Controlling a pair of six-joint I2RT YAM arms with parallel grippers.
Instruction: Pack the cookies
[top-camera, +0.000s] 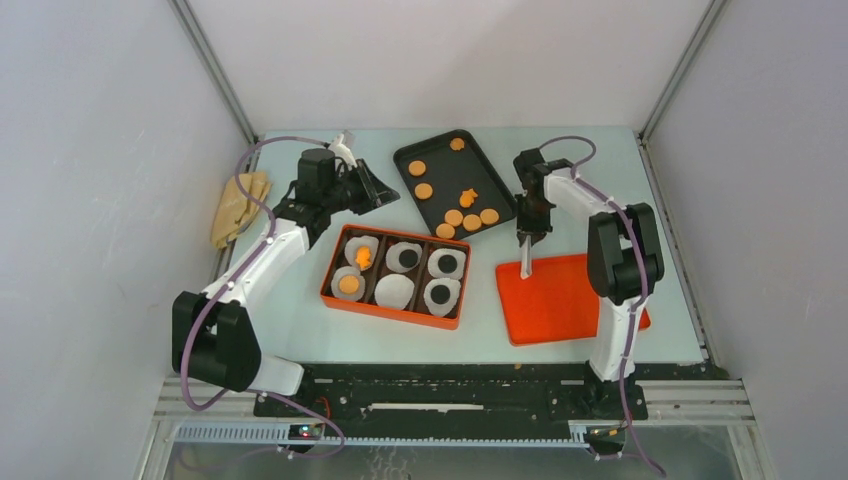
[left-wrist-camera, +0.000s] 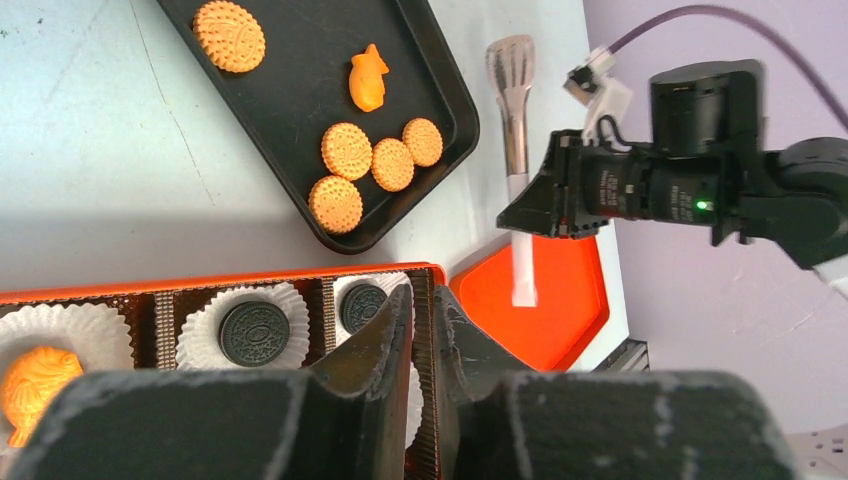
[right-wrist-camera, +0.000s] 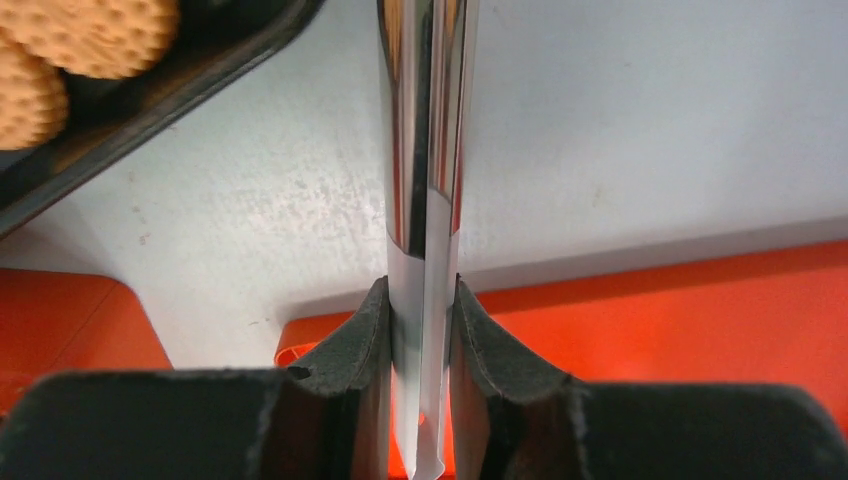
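Orange box (top-camera: 398, 310), five cookies (top-camera: 348, 285) in liners (top-camera: 394, 291), black tray (top-camera: 441, 166) holding more

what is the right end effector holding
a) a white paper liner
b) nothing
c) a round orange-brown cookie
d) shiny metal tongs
d: in the right wrist view the right end effector has both fingers pressed against the shiny metal tongs, which run up between them.

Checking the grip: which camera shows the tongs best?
Left wrist: the tongs show nearly whole, head to white handle. Right wrist shows only the shaft clamped in the right gripper; the top view, a small white sliver.
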